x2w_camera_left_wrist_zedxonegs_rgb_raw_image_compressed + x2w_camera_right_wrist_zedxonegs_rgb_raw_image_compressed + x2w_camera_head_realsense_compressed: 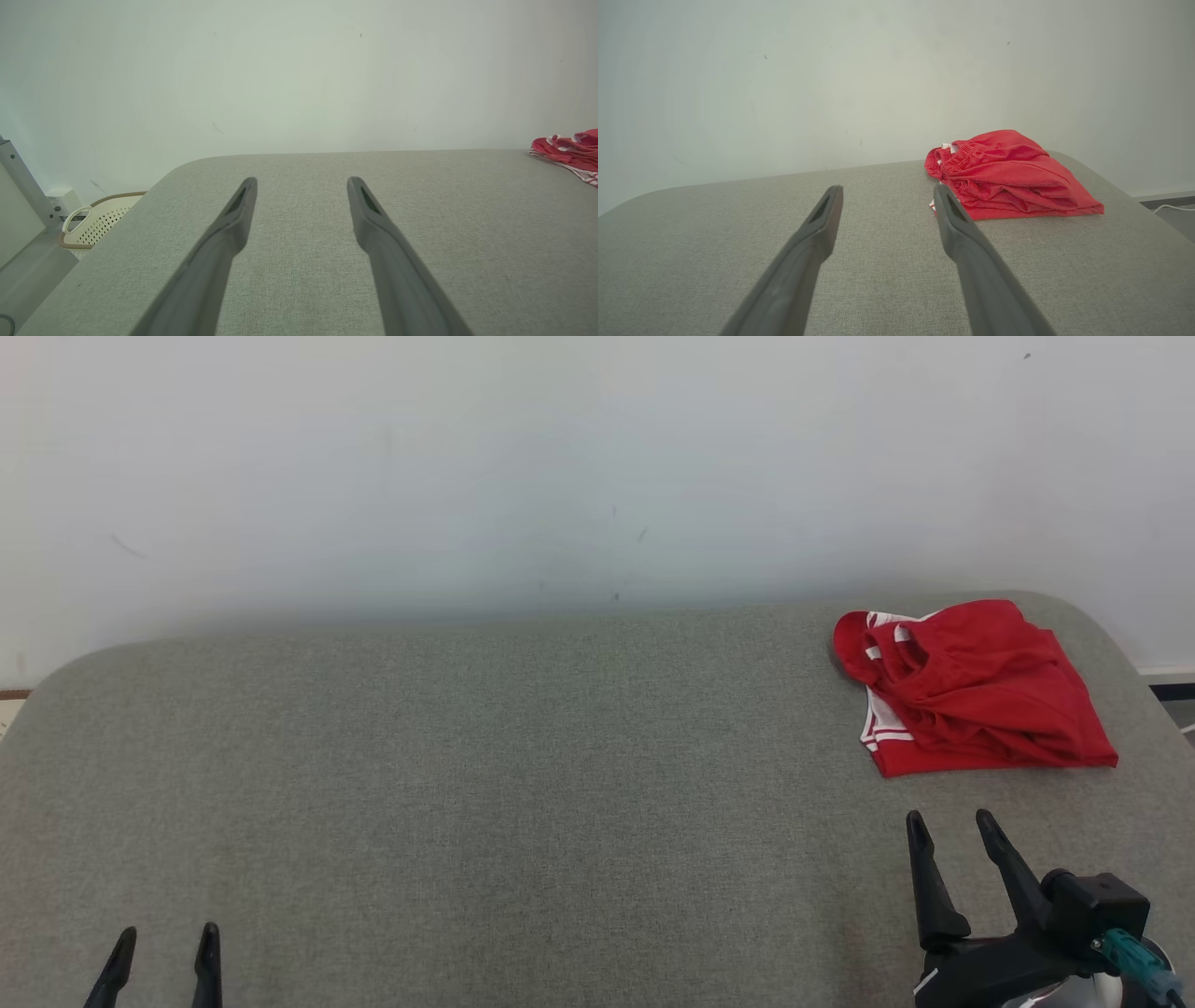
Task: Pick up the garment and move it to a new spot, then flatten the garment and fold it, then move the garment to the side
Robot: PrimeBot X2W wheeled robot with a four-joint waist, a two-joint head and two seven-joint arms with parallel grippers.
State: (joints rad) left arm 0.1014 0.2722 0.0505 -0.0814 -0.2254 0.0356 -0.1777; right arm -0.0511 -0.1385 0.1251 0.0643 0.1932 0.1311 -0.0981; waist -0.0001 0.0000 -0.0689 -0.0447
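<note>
Red garment (pixel 976 695): crumpled in a loose heap, with white stripes along one edge and a gathered waistband showing. It lies on the far right part of the table, close to the rounded far right corner, and neither gripper touches it.
Table (pixel 467 756): grey woven fabric top with rounded corners. Its far edge meets the wall in the head view.
Right gripper (pixel 950 817): at the lower right of the head view, above the table. Its two dark fingers are spread apart with nothing between them. The tips point toward the garment and are near its front edge but apart from it. In the right wrist view the cloth sits just beyond the right-hand fingertip and off to that side.
Left gripper (pixel 168 931): at the lower left of the head view, where the tips of its fingers rise from the bottom edge. The fingers are spread wide and hold nothing. It is over bare fabric, well apart from the garment.
Wall (pixel 560 457): pale, with a few small dark marks.
Basket (pixel 100 219): cream, perforated, with a brown rim. In the left wrist view it stands low beyond the table's left corner, beside a grey frame.
Cable (pixel 1171 206): white, lying past the table's right edge in the right wrist view.
</note>
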